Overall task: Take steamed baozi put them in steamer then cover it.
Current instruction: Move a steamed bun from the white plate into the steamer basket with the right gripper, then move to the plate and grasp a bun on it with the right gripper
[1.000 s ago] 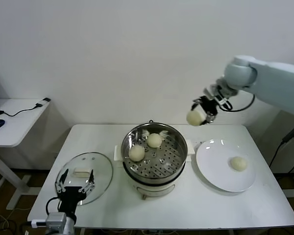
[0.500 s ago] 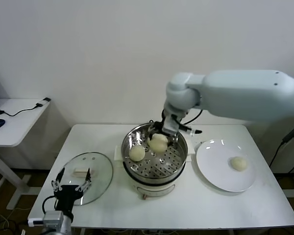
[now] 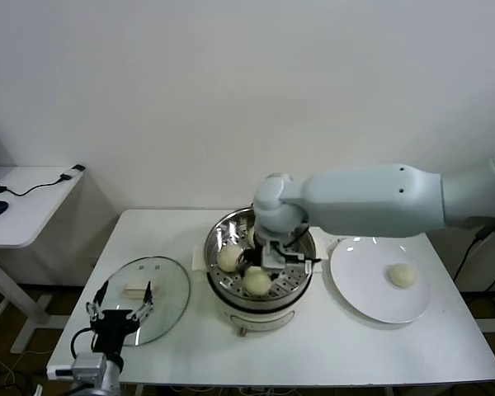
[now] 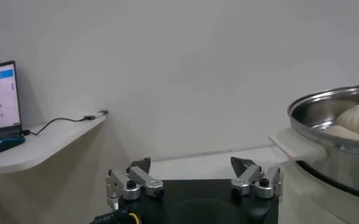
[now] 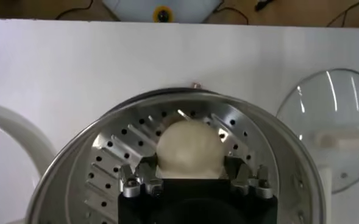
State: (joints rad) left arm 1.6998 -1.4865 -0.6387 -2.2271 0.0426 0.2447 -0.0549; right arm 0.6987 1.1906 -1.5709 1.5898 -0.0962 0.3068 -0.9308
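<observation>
While the right gripper (image 3: 268,268) sits low inside the steamer (image 3: 299,231) at desk centre, its fingers flank a steamed baozi (image 5: 188,148) on the perforated floor, part open; cannot tell if it's gripped or already released. Two more buns are in the basket, one waits on the plate (image 3: 355,285) by the right edge. Best to open fully, then lift straight up clear of the rim. Left gripper (image 3: 120,312) idles wide open, empty, over the cover (image 3: 169,285) near the front-left corner.
</observation>
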